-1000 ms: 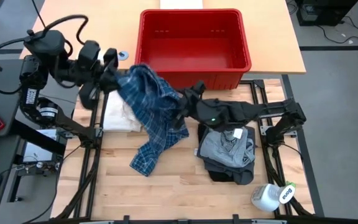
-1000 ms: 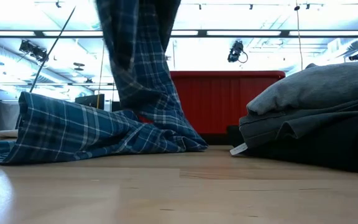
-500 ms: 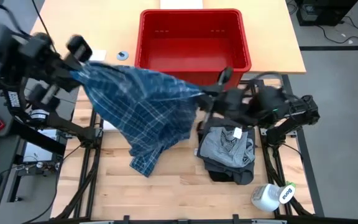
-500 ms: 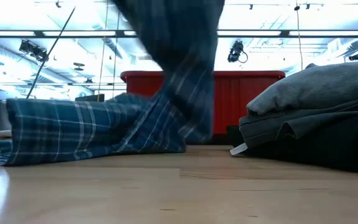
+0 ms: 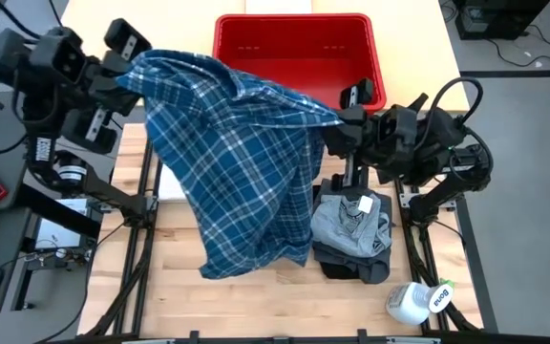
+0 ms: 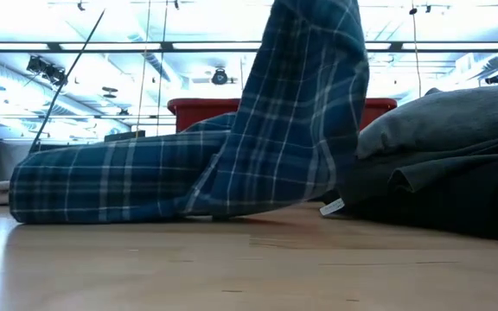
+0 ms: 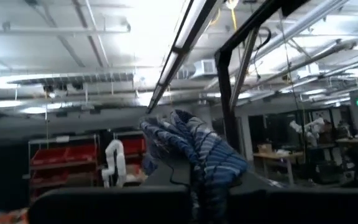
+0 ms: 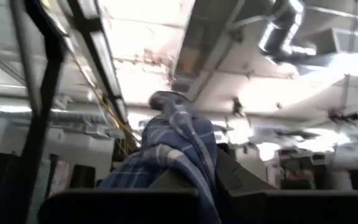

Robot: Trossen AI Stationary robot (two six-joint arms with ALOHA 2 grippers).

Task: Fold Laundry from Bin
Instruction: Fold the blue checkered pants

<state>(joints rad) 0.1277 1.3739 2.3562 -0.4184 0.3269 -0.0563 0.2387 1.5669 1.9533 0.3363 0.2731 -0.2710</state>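
Seen from above, a wooden table holds two dark robot arms with a shirt stretched between them. At far left, the left gripper [image 5: 134, 78] is raised, its fingers pinched tight on one edge of a blue-and-white plaid shirt [image 5: 242, 167]. The left wrist view shows a bunched fold of the plaid shirt [image 7: 194, 149] squeezed between that arm's own fingers, with ceiling lights and shelving of the room beyond.

The shirt spreads wide across the middle of the table. Its upper edge runs taut from one gripper to the other, and the rest hangs down and drapes toward the near edge of the table. In the low view the plaid cloth [image 6: 232, 164] rises in a tall fold on the right and trails flat along the wood on the left.

Behind the shirt, at the far side of the table, sits the red bin [image 5: 366, 57], its near left corner covered by the cloth. No garments show in the part of it left uncovered.

Right of centre, the right gripper [image 5: 337, 122] is pressed together on the shirt's other edge, just in front of the bin. Its wrist view shows plaid fabric [image 8: 179, 149] clamped between its fingers.

Below that gripper lies a stack of folded clothes: a light grey garment [image 5: 351, 229] on top of a dark one [image 5: 351, 268]. At the near right corner lies a white bottle [image 5: 416, 301].
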